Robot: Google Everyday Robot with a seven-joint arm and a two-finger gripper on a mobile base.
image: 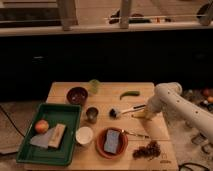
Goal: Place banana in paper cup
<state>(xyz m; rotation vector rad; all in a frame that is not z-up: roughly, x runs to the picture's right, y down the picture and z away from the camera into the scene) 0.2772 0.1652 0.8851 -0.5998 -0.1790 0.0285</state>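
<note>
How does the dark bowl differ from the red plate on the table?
The dark bowl is smaller and stands at the back; the red plate is wider and lies at the front. The plate carries a blue sponge; nothing shows in the bowl. Both are round. The hand is to their right, near the brush.

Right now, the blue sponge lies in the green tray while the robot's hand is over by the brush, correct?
Not quite. The blue sponge lies on the red plate, not in the green tray, as the camera view shows. The rest holds: the gripper is over by the brush.
</note>
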